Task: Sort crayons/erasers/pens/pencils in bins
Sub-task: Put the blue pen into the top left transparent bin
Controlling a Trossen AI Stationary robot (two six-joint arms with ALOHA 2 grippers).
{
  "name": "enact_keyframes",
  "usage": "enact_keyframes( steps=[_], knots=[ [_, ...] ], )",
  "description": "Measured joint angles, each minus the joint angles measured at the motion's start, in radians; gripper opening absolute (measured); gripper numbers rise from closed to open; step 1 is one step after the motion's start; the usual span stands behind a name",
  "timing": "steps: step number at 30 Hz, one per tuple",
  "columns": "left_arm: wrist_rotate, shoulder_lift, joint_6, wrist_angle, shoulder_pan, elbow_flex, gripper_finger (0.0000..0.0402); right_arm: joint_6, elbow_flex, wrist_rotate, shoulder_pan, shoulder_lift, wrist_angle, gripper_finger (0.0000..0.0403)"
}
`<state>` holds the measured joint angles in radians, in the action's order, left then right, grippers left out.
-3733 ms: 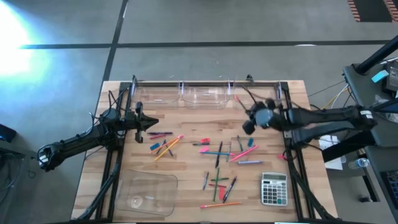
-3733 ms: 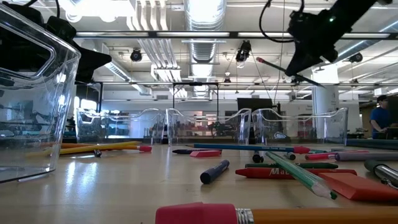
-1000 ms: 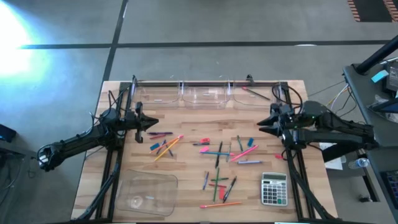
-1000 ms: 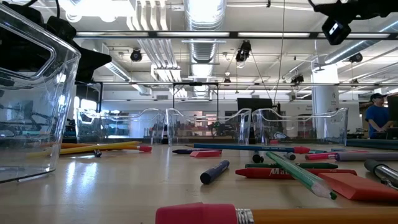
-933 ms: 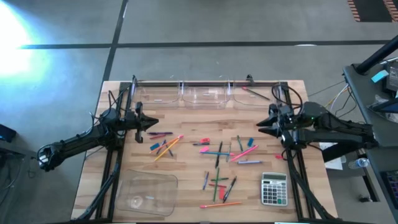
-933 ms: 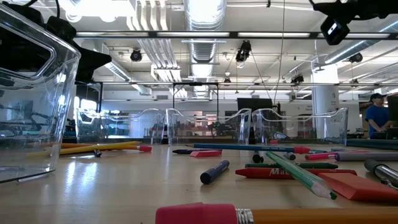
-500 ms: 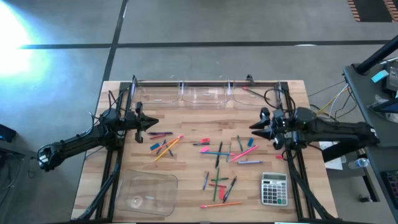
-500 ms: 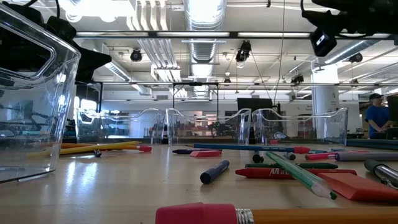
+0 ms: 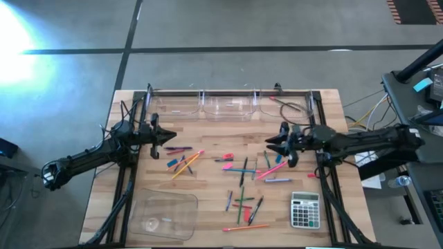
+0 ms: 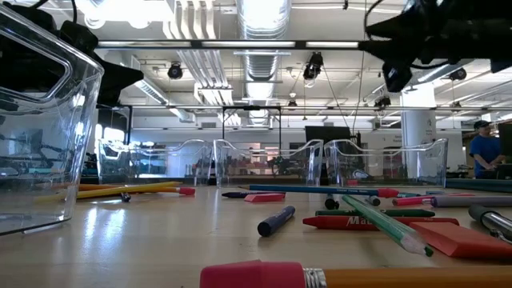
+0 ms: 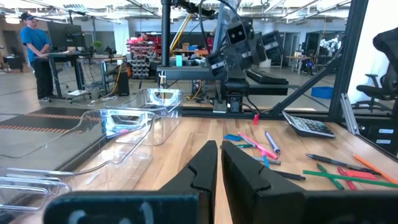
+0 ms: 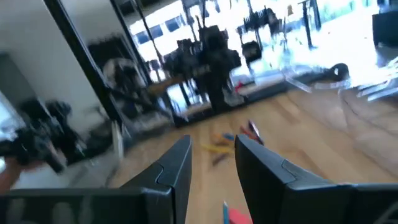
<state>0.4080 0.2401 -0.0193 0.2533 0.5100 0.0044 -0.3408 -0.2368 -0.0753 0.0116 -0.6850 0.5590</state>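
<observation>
Wood table [image 9: 208,187] | calculator [image 9: 304,209] nr pens [image 9: 278,180] | R pincer [image 9: 268,143] apart, empty | L pincer [image 9: 171,136] together

The counter [image 9: 208,131] is light wood with narrow plank stripes. The bins [image 9: 225,105] are clear plastic. The pencils [image 9: 185,164] are orange, pink and green, and the pens [image 9: 278,180] are dark or grey-blue. The erasers [image 9: 228,155] are pink and blue. The calculator [image 9: 304,209] is grey with light keys. Both arms are black.

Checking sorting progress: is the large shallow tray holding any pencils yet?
No, in the high view the large tray near the table's front-left corner holds no pencils.
</observation>
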Motion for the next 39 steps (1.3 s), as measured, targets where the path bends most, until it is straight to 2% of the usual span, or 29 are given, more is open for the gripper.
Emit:
enact_keyframes(
  steps=[12,16,24,28,31,35,37,39],
  knots=[
    [0.000,0.000,-0.001,0.012,0.000,0.000,0.0010,0.166,-0.181,-0.007,-0.060,-0.307,0.005,0.0107],
    [0.000,0.002,-0.002,0.050,0.000,0.000,0.0010,0.207,-0.208,-0.010,-0.060,-0.359,-0.005,0.0100],
    [0.000,0.024,-0.003,0.093,0.000,0.042,0.0010,0.301,-0.256,-0.010,-0.059,-0.374,-0.006,0.0084],
    [-0.041,0.103,0.010,0.027,0.000,0.127,0.0011,0.346,-0.286,-0.010,-0.059,-0.347,-0.047,0.0077],
    [-0.085,0.208,0.017,-0.051,-0.001,0.190,0.0019,0.362,-0.310,-0.010,-0.059,-0.333,-0.089,0.0075],
    [-0.088,0.354,0.000,-0.117,-0.026,0.279,0.0039,0.367,-0.338,-0.010,-0.059,-0.314,-0.129,0.0076],
    [-0.133,0.426,0.001,-0.243,-0.056,0.364,0.0047,0.356,-0.348,-0.010,-0.059,-0.310,-0.152,0.0077],
    [-0.235,0.500,0.018,-0.434,-0.098,0.471,0.0049,0.341,-0.352,-0.010,-0.060,-0.306,-0.167,0.0076]
  ],
)
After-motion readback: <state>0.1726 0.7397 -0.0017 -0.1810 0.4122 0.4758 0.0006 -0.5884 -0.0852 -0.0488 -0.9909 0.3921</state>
